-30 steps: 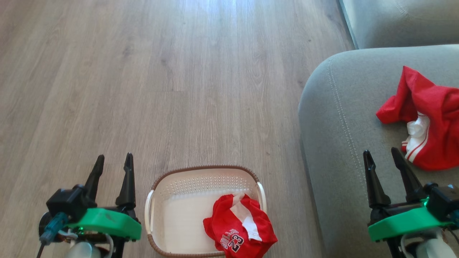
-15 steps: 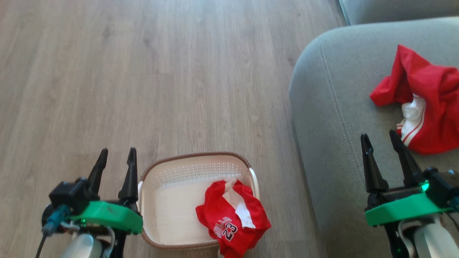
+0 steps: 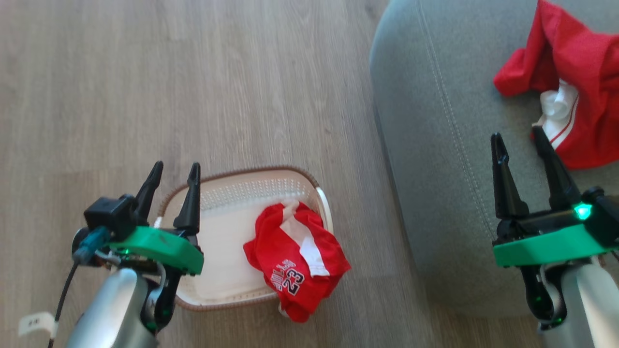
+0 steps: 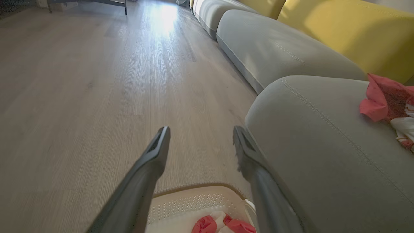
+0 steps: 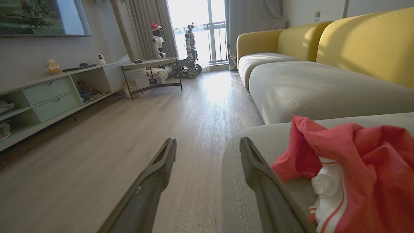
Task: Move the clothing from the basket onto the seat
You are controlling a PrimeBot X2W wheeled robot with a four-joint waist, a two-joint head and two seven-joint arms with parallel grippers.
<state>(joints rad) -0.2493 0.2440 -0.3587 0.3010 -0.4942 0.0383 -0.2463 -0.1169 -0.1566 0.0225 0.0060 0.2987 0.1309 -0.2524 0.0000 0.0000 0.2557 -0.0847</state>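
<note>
A cream basket with a brown rim stands on the wood floor. Red clothing printed "23" lies crumpled in its right half and spills over the near rim. Another piece of red clothing with white trim lies on the grey seat. My left gripper hangs open over the basket's left rim, nothing between its fingers. My right gripper stands open above the seat, just left of the garment there. The basket's far rim and the seat appear in the left wrist view, the seat garment in the right.
Grey sofa cushions with yellow backrests run along the right. A low TV cabinet lines the left wall, and a small table and another robot stand by the far window. Wood floor stretches ahead.
The head camera has tipped down and turned, so basket and seat slid up and left in the picture. My left gripper now overlaps the basket's left rim. Both grippers stay open.
</note>
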